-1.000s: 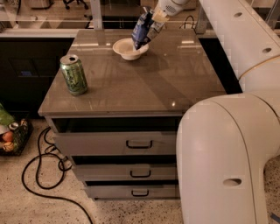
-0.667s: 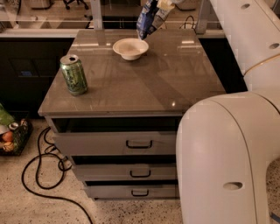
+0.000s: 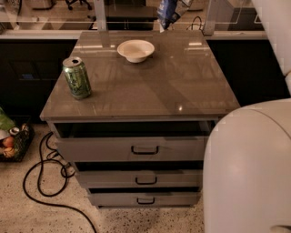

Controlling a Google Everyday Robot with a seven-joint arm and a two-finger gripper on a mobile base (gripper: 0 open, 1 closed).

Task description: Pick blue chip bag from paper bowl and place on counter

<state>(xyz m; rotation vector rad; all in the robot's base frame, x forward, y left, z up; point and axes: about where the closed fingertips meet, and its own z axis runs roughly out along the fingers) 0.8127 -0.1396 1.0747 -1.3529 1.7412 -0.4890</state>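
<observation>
— Far left of the jaws and well below them, what stands on the counter [image 3: 182, 86]?

— Only a green can [image 3: 77, 78], upright near the left edge and well apart from everything else. Closer in, also left of the jaws and below them, sits the paper bowl [image 3: 135, 50], with nothing in it.

— And the blue chip bag [image 3: 167, 11]?

— It hangs just under the gripper [image 3: 178, 3], which is just beyond the top of the view, above the counter's back edge. The bag's long axis runs nearly up and down, and its lower end is clear of both bowl and counter. I judge the jaws to be clamped on its upper end, since nothing else bears it.

— So what does the placing turn on?

— The way down. Bare glossy top lies below the jaws and to their right, so I would lower it there rather than over the bowl.

— Is there room?

— Plenty, I think. The robot's white body [image 3: 245, 168] fills the near right, and the top drawer [image 3: 136, 148] stands slightly open under the counter's front.
</observation>
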